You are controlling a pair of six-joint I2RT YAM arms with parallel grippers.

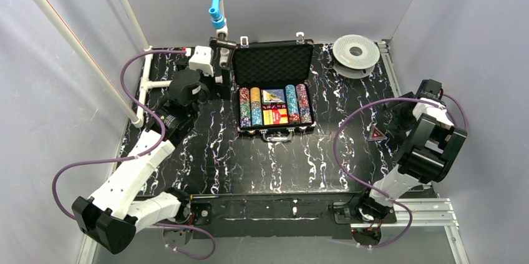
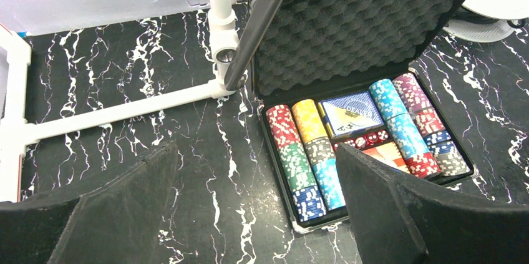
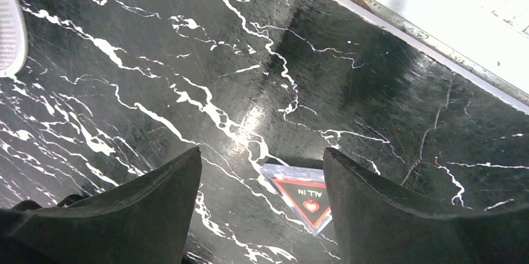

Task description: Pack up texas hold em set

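While the right claw [image 3: 262,155] hangs wide open and empty, we see the triangular marker [image 3: 300,198] below the gap between its fingers [image 3: 156,201], low in the wrist frame, far nearer it than the open left claw [image 2: 256,151] and well right of the case [image 1: 272,64] at upper centre.

Left arm [image 1: 134,180]: long white links, black joint housings, a white block near the wrist. Right arm [image 1: 430,145]: same build, with bulkier black housings up top and a white lower link. A purple cable [image 1: 122,80] loops loosely along each arm, from base to wrist. The shared base plate [image 1: 274,208] is black with small pale fasteners. On the left gripper [image 2: 256,158] and right gripper [image 3: 262,151], the fingers [image 2: 118,214] are matte black, broad and wedge-shaped.
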